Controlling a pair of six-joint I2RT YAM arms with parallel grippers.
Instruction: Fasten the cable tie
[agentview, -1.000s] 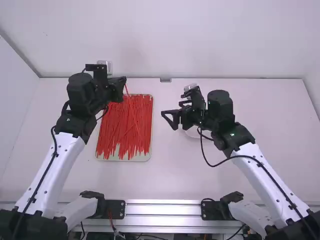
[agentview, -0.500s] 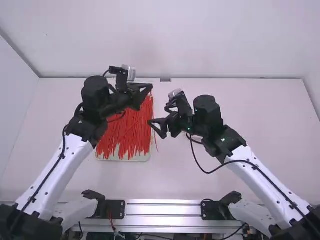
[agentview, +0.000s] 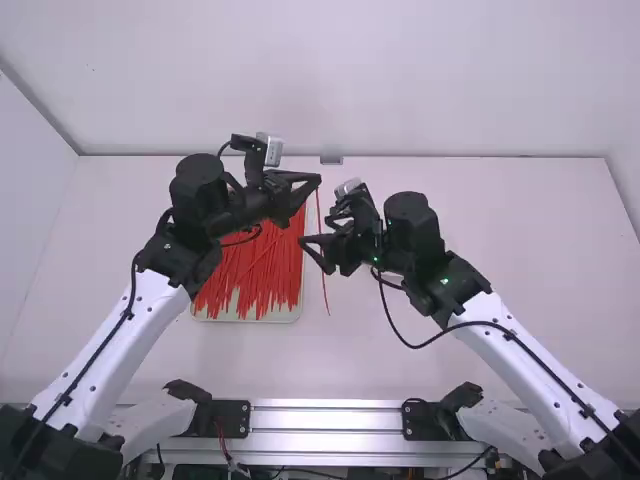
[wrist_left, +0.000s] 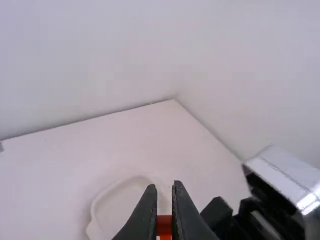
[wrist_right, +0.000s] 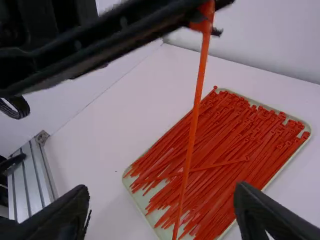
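Observation:
My left gripper (agentview: 312, 184) is raised beyond the tray's far right corner and shut on the head end of one red cable tie (agentview: 323, 255). Its strap hangs straight down towards the table. In the left wrist view a bit of the orange tie (wrist_left: 163, 225) sits pinched between the fingers (wrist_left: 149, 207). My right gripper (agentview: 318, 246) stands open right beside the hanging strap. In the right wrist view the tie (wrist_right: 194, 120) drops from the left gripper (wrist_right: 150, 22) and passes between my wide-apart right fingers (wrist_right: 75, 205).
A pale green tray (agentview: 298, 316) holding many loose red cable ties (agentview: 255, 270) lies left of centre, under the left arm. A shallow white dish (wrist_left: 122, 202) rests on the table beyond the left gripper. The table's right half is otherwise bare.
The left gripper has lifted one tie off the tray and carried it rightward. The right gripper has swung left, from over the dish to beside the hanging tie.

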